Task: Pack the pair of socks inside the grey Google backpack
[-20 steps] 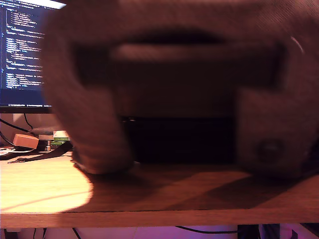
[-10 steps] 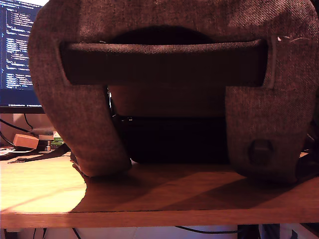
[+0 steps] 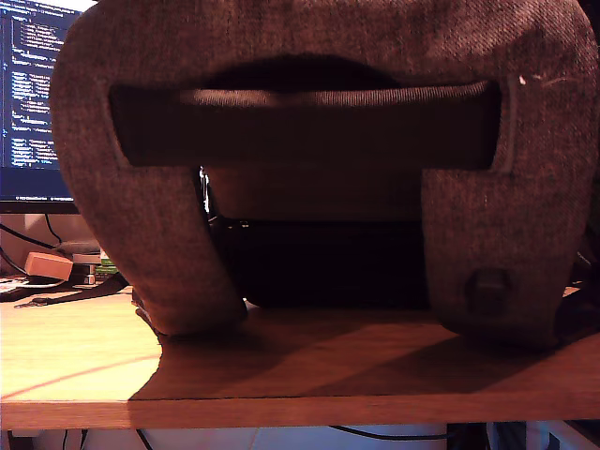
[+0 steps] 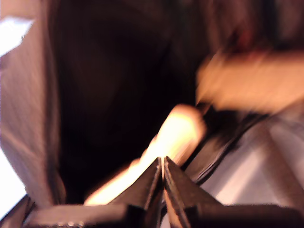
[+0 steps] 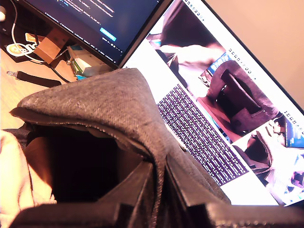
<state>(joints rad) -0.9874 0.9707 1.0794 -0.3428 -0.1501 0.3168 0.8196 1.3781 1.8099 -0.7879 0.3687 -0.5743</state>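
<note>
Exterior view first: the grey Google backpack (image 3: 319,159) fills most of the frame, standing on the wooden table (image 3: 281,375), its grab handle (image 3: 305,122) across the front, with a monitor (image 3: 33,94) behind it; neither gripper shows. First wrist view: my first gripper (image 4: 163,166) has its jaws pressed together with nothing between them, pointing into the backpack's dark interior (image 4: 109,95), where a blurred pale shape (image 4: 175,133), possibly the pair of socks, lies just beyond. Second wrist view: my second gripper (image 5: 159,173) is clamped on the backpack's rim fabric (image 5: 109,99), a monitor (image 5: 213,118) behind.
</note>
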